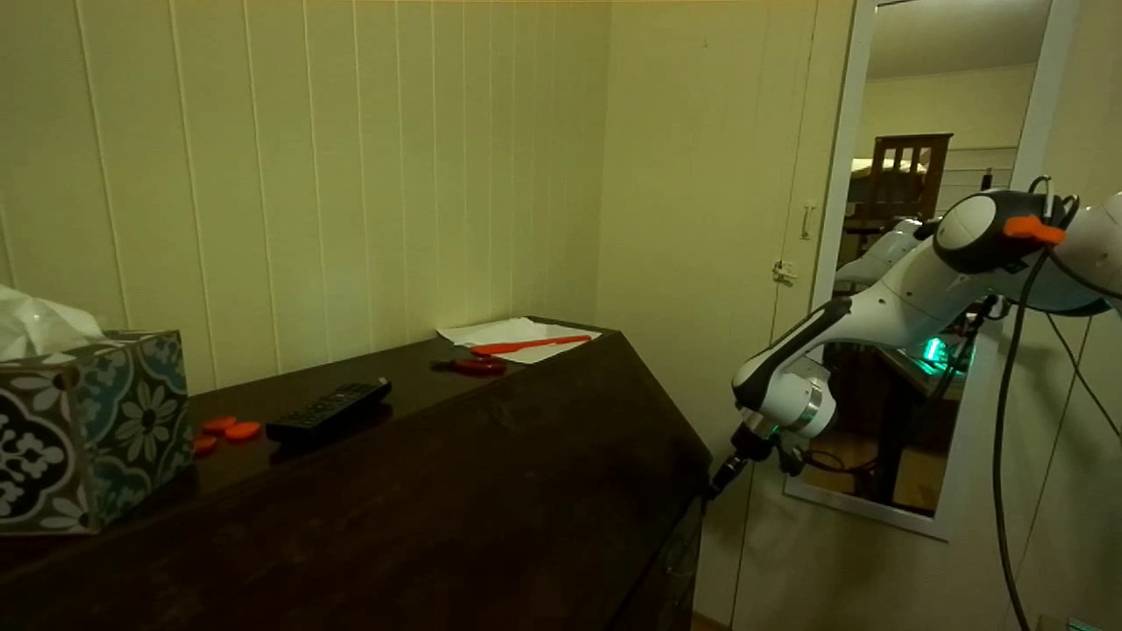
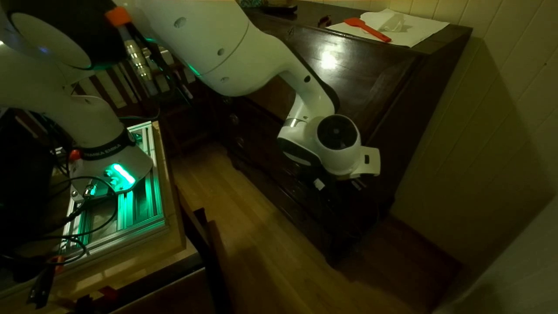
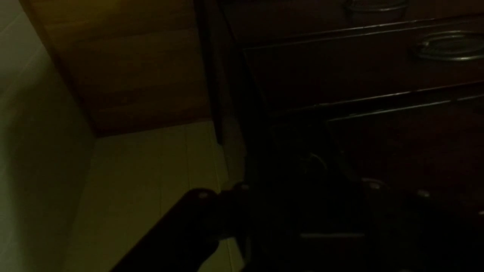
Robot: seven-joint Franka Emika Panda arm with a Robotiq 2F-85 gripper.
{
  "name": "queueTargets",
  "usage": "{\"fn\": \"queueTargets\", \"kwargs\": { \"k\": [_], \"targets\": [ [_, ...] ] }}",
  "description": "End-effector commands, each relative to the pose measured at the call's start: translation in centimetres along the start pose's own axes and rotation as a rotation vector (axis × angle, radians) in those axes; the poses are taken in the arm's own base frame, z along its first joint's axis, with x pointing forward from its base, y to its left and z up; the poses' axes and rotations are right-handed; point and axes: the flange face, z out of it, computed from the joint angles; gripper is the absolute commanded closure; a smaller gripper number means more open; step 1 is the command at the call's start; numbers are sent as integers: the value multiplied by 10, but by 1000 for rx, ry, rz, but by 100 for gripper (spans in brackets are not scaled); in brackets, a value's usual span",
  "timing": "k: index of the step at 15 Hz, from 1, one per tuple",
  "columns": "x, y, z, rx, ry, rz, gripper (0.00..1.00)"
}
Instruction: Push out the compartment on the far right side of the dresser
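A flower-patterned tissue box (image 1: 136, 421) stood at the left on the dark dresser (image 1: 438, 508), a white tissue (image 1: 39, 320) rising from its top. Just beside it lay three orange discs (image 1: 243, 430), then a black remote control (image 1: 329, 414). Further right came a red-handled tool (image 1: 480, 366), too small to name, and a white sheet (image 1: 469, 335) with a red spatula (image 1: 539, 343) lying across it. At the dresser's right end, the compartment (image 3: 298, 138) looked in the wrist view to be the narrow, dark front beside a wider drawer front (image 3: 416, 143); its edges were nearly lost in shadow. The claw (image 1: 716, 487) pointed down at that end, half open; whether it touched the wood could not be told. The white arm (image 1: 894, 302) crossed in front of a white-framed mirror (image 1: 942, 96).
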Motion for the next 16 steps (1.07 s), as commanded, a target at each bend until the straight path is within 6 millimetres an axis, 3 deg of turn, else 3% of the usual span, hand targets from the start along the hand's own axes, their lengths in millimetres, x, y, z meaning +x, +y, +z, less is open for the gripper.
{"fn": "queueTargets", "kwargs": {
  "k": [1, 4, 6, 7, 11, 16],
  "targets": [
    [-1, 4, 1, -12, 25, -18, 46],
    [-4, 2, 7, 7, 10, -14, 39],
    [-7, 1, 10, 14, 7, -10, 48],
    [-7, 0, 12, 20, 9, -10, 69],
    [-3, -6, 16, 37, 14, -37, 94],
    [-8, -5, 8, 7, -2, -37, 93]
  ]
}}
